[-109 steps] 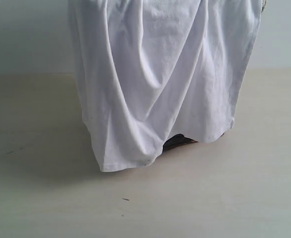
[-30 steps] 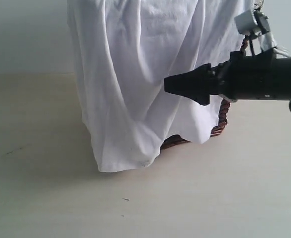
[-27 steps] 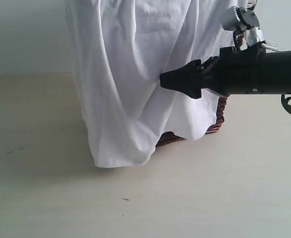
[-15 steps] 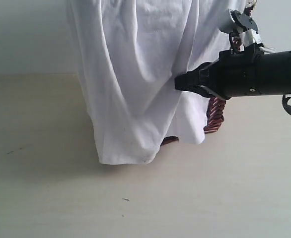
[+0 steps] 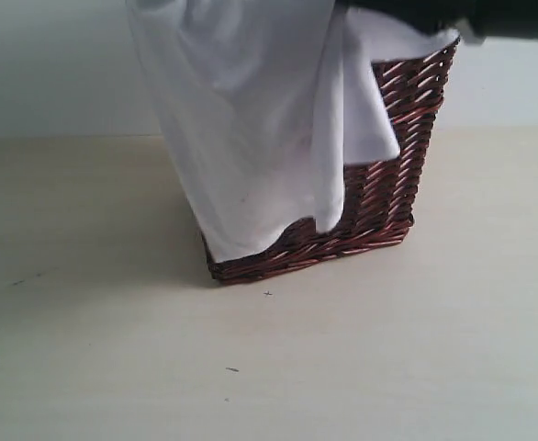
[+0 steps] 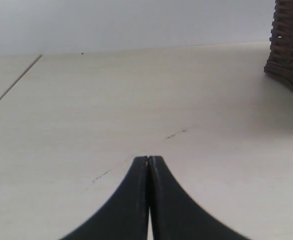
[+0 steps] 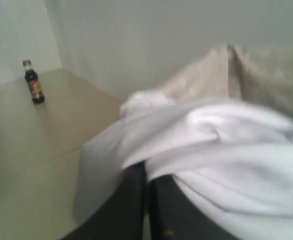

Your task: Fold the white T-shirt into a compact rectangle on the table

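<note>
The white T-shirt point(image 5: 251, 119) hangs over the near side of a dark wicker basket point(image 5: 388, 184), its hem off the table point(image 5: 113, 349). In the right wrist view my right gripper point(image 7: 147, 170) is shut, with a fold of the T-shirt point(image 7: 226, 150) pinched at its tips. In the exterior view only a dark strip of the right arm point(image 5: 443, 11) shows at the top edge. My left gripper point(image 6: 149, 159) is shut on nothing, low over the bare table point(image 6: 111, 100) and well away from the basket's corner point(image 6: 289, 45).
The basket's beige dotted lining point(image 7: 246, 75) shows behind the cloth. A small dark bottle point(image 7: 34, 82) stands far off on the surface. A few dark specks point(image 5: 231, 369) mark the table in front of the basket.
My right gripper closed on the shirt and rose to the top of the exterior view. The cloth went up with it, lifting the hem off the table and uncovering the basket's front.
</note>
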Controlling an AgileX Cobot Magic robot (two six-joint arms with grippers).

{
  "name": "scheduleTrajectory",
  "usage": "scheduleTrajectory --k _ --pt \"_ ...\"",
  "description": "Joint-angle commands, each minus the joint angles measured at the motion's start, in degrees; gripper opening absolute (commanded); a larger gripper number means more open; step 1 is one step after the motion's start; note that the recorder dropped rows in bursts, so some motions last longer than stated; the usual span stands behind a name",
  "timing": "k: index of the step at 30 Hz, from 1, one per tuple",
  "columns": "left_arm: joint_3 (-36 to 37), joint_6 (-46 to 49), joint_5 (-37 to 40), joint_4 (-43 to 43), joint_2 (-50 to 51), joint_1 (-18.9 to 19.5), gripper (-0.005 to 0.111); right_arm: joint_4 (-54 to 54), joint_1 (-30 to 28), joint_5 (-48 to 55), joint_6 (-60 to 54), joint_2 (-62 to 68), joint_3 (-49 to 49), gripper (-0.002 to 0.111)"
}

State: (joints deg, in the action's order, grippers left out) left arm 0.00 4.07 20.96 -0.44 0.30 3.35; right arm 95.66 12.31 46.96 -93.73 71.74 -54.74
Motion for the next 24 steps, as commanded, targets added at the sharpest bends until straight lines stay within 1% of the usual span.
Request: scheduleTrajectory --k 1,7,10,24 --pt "0.00 0.03 -0.58 -0.20 -0.30 -0.01 0.000 4.00 0.04 -4.05 -3.03 -2.60 -5.46 0.000" --pt "0.00 0.03 -0.58 -0.20 -0.30 -0.01 0.000 4.28 0.04 -11.20 -12.58 -2.95 -14.84 0.000" --pt "0.00 0.03 -0.58 -0.20 -0.30 -0.01 0.000 4.28 0.04 -11.70 -14.68 -2.95 -19.81 0.000" --pt "0.00 0.03 -0.58 -0.20 -0.30 -0.01 0.000 4.28 0.04 -14.65 -15.19 -2.95 -43.87 0.000"
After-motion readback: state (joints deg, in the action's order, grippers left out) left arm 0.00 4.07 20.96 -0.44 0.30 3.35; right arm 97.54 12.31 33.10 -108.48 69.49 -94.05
